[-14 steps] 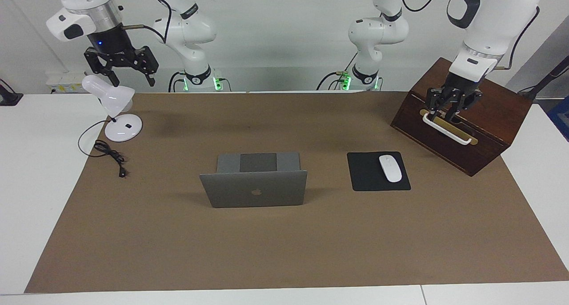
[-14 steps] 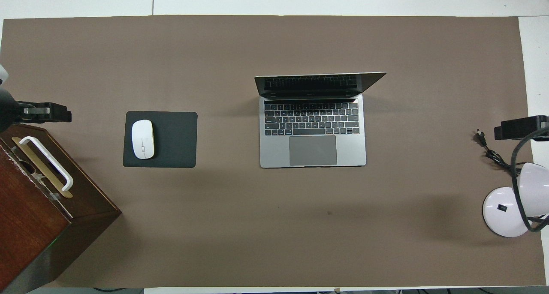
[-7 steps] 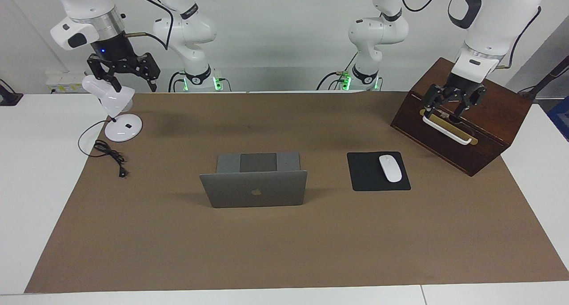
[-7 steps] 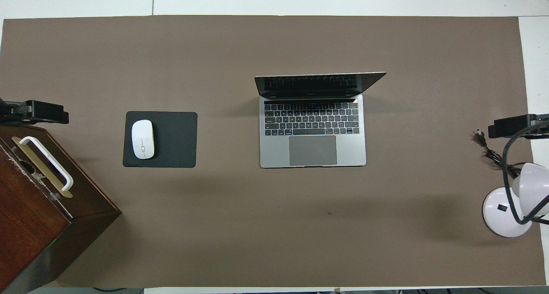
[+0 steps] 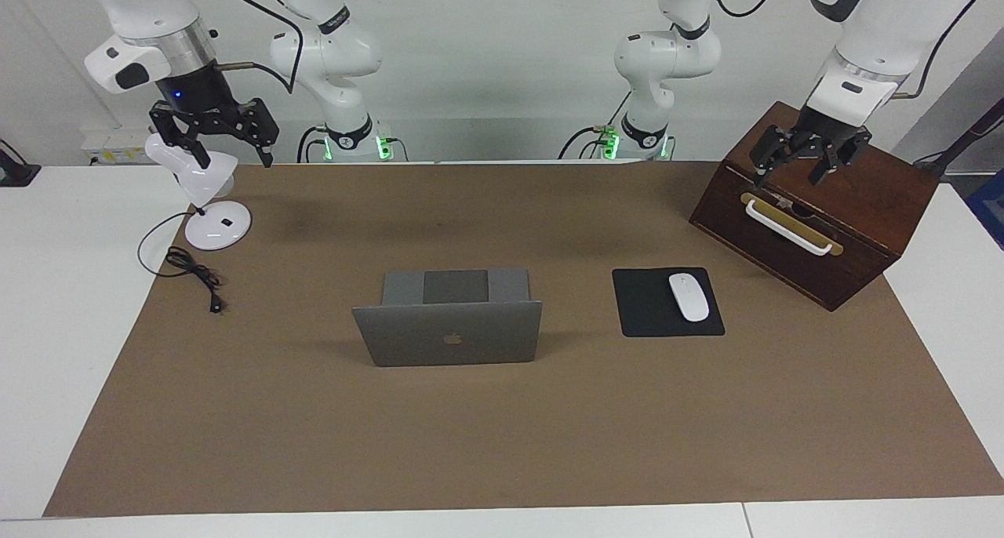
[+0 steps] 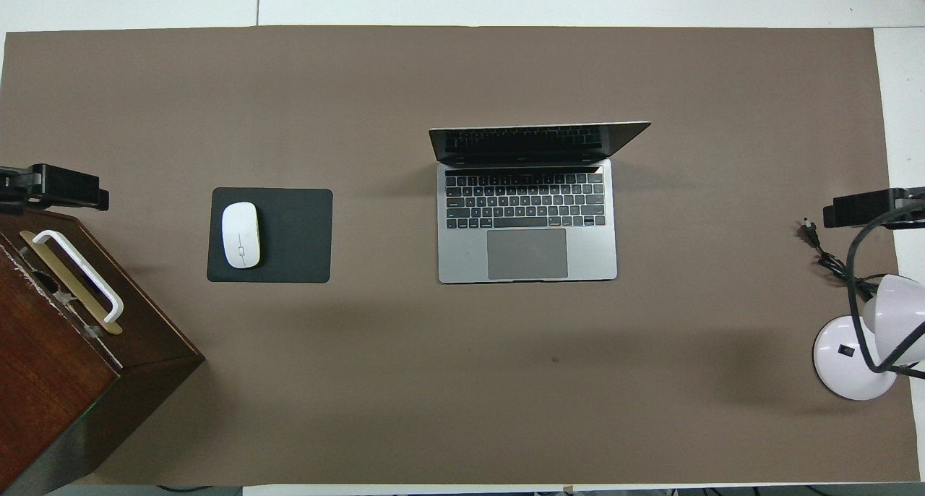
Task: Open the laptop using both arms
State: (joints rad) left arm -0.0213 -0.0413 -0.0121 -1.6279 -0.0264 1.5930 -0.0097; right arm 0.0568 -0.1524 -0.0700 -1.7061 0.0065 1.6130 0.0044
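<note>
The thin silver-grey metal laptop stands open in the middle of the brown-covered surface, its lid upright with the dark apple logo facing away from the robots and its keyboard toward them, exactly as it was a second ago. Beside it, toward the left arm's end, the white mouse lies on the black square mouse pad, unmoved.

The left gripper has risen: a second ago it hung a little lower over the dark wooden box; now it hangs above the box's top, clear of the handle, fingers spread and holding nothing.

The right gripper hovers over the small white desk lamp at the right arm's end, about where it was a second ago, its fingers wide apart and empty. The lamp's black cord lies unchanged.
</note>
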